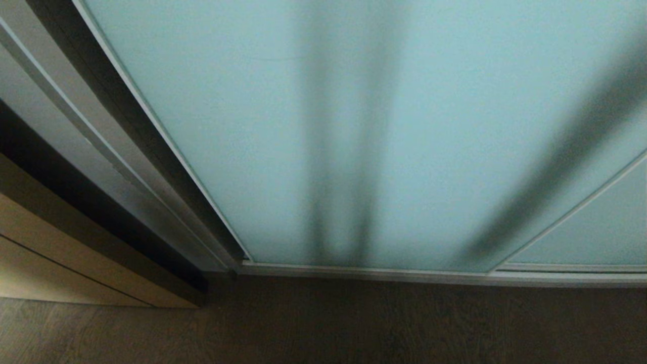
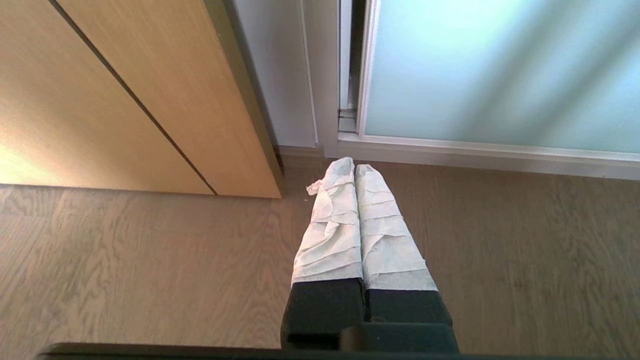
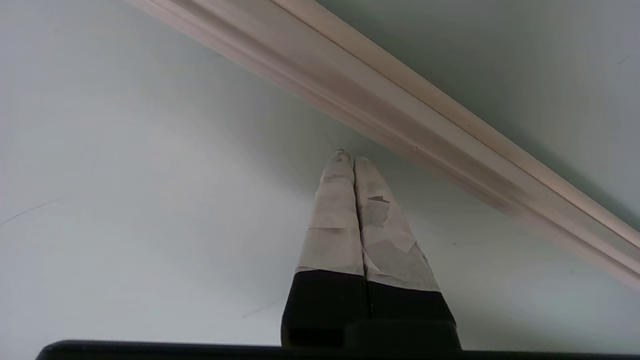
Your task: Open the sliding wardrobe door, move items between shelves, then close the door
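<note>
Jaws of both grippers are pressed fully together and hold nothing. On the right gripper (image 3: 354, 159), the taped fingers (image 3: 334, 220) point at the frosted glass of the door (image 1: 354, 126), their tips close to the pane and just beside a silver frame rail (image 3: 400, 125) that crosses the pane diagonally; whether the tips touch the glass cannot be told. The left gripper (image 2: 347, 165) hangs over the wooden floor (image 2: 125, 260), tips pointing towards the door's bottom rail (image 2: 475, 150) near its corner, clearly apart from it. A tan panel (image 2: 100, 90) stands beside that corner. In the head view the door fills most of the frame, standing not quite shut on its floor track (image 1: 404, 275), with dark shadows falling across the glass. Neither arm appears in the head view.
</note>
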